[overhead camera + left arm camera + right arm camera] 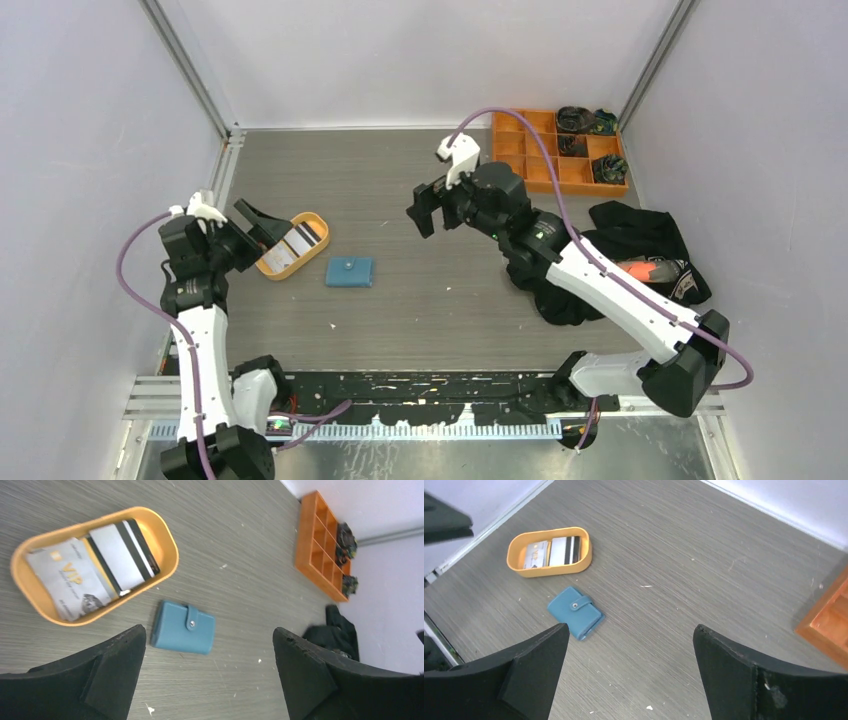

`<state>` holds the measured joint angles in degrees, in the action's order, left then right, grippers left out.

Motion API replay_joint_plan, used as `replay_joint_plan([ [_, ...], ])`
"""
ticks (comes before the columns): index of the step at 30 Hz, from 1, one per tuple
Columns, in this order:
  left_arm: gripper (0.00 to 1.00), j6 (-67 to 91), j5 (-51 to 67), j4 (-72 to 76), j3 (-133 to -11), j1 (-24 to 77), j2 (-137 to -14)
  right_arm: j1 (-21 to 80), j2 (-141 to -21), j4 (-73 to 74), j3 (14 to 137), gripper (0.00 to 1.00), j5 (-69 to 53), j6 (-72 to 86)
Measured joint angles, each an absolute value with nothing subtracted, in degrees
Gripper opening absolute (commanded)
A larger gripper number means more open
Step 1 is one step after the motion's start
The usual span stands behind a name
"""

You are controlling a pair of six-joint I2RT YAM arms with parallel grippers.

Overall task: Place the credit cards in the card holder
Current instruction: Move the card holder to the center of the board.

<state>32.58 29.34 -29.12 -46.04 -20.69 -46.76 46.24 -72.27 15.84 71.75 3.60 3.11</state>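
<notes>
Unstarted: credit cards (95, 565) in orange oval tray (172, 555), card holder (182, 627) snapped closed; left gripper (262, 225), right gripper (428, 208) spread, empty.

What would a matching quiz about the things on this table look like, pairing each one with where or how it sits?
Things:
1. credit cards
2. card holder
3. compartment box
4. black cloth

Place or state:
a. far right corner
b. snapped shut, lying flat
c. crumpled in a heap
d. inside the orange oval tray

Pairs: 1-d, 2-b, 3-a, 4-c.
</notes>
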Motion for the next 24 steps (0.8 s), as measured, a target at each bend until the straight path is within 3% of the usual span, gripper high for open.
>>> replay_joint_plan([
  [5, 0.82, 35.4, 36.2, -23.8, -40.2, -20.5, -48.3, 39.1, -71.4, 14.2, 67.3, 0.99, -2.0, 7.5],
  [9, 0.8, 37.4, 37.0, -22.1, -37.3, -18.7, -51.4, 36.1, -70.0, 11.8, 63.0, 0.99, -11.6, 6.4],
  [16, 0.81, 38.3, 25.4, -19.4, -33.6, -4.1, -56.9, 34.3, -72.3, 12.8, 59.5, 1.0, -29.3, -1.5],
  [20, 0.81, 36.6, 19.5, -16.8, -32.7, -2.4, -59.7, 32.4, -77.5, 15.5, 59.8, 1.0, -33.7, -3.9],
  [24, 0.73, 34.2, 15.5, -13.9, -32.4, -2.4, -64.3, 30.8, -83.1, 20.3, 61.5, 0.99, -36.1, -5.6],
])
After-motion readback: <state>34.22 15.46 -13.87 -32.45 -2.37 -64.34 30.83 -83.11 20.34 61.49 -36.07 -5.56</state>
